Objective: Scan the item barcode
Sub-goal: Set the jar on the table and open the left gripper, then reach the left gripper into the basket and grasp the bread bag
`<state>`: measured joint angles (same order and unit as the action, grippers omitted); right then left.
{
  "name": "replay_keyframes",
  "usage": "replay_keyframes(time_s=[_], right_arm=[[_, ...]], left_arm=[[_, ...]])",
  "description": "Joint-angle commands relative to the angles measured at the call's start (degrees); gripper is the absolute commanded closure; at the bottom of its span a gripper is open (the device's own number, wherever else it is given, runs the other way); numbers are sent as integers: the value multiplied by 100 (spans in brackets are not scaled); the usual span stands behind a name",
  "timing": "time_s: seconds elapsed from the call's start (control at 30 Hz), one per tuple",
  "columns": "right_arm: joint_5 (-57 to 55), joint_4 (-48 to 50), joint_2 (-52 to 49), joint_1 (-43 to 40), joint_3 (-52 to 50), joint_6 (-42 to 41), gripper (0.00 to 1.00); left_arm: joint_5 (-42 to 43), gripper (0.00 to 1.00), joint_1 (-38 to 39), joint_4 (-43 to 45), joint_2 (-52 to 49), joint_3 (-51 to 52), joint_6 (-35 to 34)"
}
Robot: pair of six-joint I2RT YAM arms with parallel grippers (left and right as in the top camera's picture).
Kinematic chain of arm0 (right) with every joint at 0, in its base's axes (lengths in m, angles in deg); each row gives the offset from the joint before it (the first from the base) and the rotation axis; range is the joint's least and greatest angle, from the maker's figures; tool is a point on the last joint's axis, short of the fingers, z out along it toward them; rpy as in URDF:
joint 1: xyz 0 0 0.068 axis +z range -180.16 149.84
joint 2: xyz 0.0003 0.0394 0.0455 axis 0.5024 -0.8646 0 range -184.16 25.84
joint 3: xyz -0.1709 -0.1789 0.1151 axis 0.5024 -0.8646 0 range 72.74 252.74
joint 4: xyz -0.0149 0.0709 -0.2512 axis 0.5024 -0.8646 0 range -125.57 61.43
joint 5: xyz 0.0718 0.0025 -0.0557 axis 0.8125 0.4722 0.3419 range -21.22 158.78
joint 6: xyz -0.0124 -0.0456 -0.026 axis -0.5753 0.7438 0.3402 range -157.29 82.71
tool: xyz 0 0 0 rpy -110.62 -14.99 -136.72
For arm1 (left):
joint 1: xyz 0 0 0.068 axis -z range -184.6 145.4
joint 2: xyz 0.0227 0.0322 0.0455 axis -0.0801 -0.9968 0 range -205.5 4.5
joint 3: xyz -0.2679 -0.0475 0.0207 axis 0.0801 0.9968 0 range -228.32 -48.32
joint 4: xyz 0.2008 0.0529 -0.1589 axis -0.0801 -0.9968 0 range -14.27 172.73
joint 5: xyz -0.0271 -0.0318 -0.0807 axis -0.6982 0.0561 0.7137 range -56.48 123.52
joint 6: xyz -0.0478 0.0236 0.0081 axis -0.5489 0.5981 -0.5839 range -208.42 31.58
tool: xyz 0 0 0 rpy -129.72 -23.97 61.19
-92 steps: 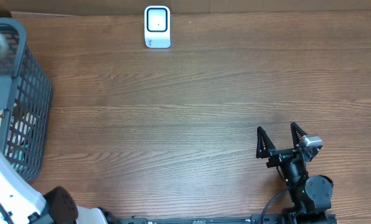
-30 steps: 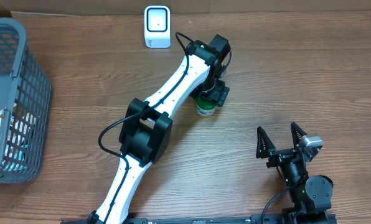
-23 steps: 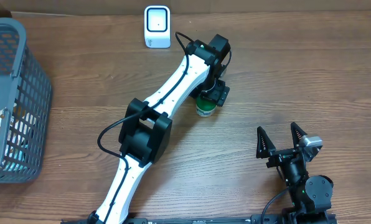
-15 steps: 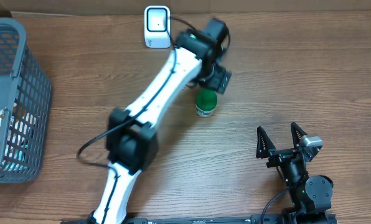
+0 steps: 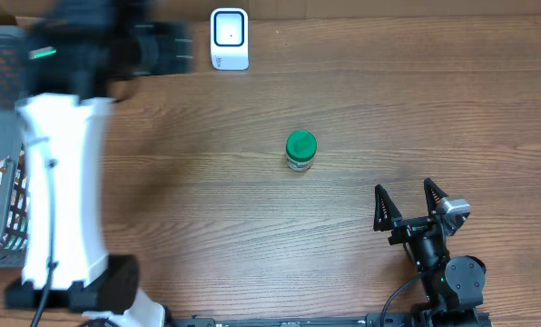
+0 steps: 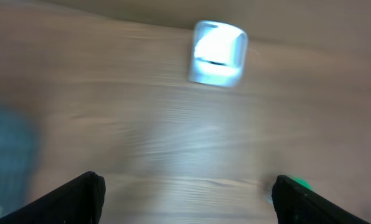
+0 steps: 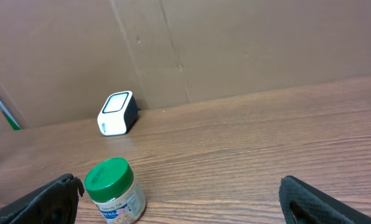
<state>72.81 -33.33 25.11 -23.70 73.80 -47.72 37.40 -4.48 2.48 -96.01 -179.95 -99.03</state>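
Green-lidded jar upright mid-frame | left gripper spread, empty | right gripper likewise | grip sides, barcode facing scanner

The brown wood-grain surface carries three things. A small jar with a green lid and a pale label stands upright near its middle, alone. A white barcode scanner sits at the far edge, well apart from the jar. A grey mesh basket stands at the left edge, partly hidden behind the left arm.
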Motion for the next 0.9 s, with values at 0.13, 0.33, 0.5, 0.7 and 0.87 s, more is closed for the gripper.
replay_keyframes(time_s=[0.13,0.33,0.5,0.7,0.87], right_arm=[[-33,20,57,28,-59,26,0],[-33,20,57,28,-59,26,0],[-33,20,57,28,-59,26,0],[-33,20,57,28,-59,26,0],[-33,20,57,28,-59,26,0]], left_arm=[[-81,12,-2369,-354,225,-22,-190],[-2,12,-3773,-85,63,614,-299],[487,12,-4520,715,63,1794,-337],[601,11,-4918,1707,61,3106,-323],[245,0,-4959,2876,42,4098,413]])
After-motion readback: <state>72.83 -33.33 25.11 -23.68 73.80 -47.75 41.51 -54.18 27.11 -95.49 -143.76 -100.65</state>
